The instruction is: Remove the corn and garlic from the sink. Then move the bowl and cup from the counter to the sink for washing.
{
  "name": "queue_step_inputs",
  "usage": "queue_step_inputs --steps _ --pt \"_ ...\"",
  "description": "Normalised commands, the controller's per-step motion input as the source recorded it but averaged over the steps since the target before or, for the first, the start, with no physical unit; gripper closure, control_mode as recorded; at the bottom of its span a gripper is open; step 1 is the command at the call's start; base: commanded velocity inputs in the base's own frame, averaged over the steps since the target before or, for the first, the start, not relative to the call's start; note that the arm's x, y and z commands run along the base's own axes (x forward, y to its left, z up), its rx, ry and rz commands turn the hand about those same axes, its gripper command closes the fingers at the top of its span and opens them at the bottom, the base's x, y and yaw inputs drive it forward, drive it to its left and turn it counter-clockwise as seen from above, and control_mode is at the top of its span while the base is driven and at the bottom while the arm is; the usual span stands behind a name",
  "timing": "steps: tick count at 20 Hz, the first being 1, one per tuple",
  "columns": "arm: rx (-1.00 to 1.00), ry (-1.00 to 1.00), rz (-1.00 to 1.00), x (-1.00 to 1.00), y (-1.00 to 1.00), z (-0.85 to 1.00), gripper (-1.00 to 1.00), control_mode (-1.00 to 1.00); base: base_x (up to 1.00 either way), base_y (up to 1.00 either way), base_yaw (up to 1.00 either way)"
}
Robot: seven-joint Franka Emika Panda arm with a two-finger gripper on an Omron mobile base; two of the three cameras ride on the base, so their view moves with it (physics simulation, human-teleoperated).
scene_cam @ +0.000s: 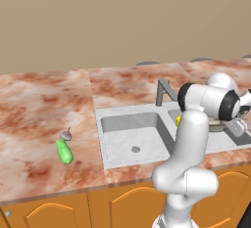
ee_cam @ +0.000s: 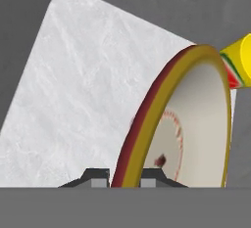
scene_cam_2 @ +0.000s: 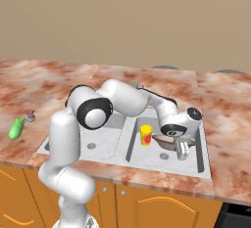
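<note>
My gripper (ee_cam: pixel 125 175) is shut on the rim of the pale bowl (ee_cam: pixel 196 124), which hangs tilted between the fingertips. In the right base view the bowl (scene_cam_2: pixel 164 141) hangs low inside the right basin of the sink (scene_cam_2: pixel 203 168), with the gripper (scene_cam_2: pixel 170 137) on it. The yellow cup (scene_cam_2: pixel 145 134) stands upright in the same basin, just left of the bowl, and it shows in the hand view as the cup (ee_cam: pixel 240 60) beyond the bowl's rim. The green corn (scene_cam: pixel 64 152) and the small garlic (scene_cam: pixel 66 135) lie on the counter left of the sink.
The grey tap (scene_cam: pixel 164 91) rises behind the divider between the basins. The left basin (scene_cam: pixel 132 139) holds just its drain. The marble counter (scene_cam: pixel 39 104) runs wide to the left; orange cabinet doors (scene_cam: pixel 122 207) sit below.
</note>
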Motion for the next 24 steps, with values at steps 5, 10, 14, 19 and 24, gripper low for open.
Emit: queue_step_inputs --steps 5,10,14,19,24 --pt "0.00 0.00 0.00 0.11 -0.01 -0.16 1.00 -1.00 0.00 0.00 0.00" --pt "0.00 0.00 0.00 0.13 -0.02 -0.17 1.00 -1.00 0.00 0.00 0.00" --pt "0.00 0.00 0.00 0.13 -0.05 -0.18 1.00 -1.00 0.00 0.00 0.00" --pt "0.00 0.00 0.00 0.11 -0.11 -0.18 1.00 -1.00 0.00 0.00 0.00" --pt "0.00 0.01 0.00 0.10 -0.10 -0.18 1.00 -1.00 0.00 0.00 0.00"
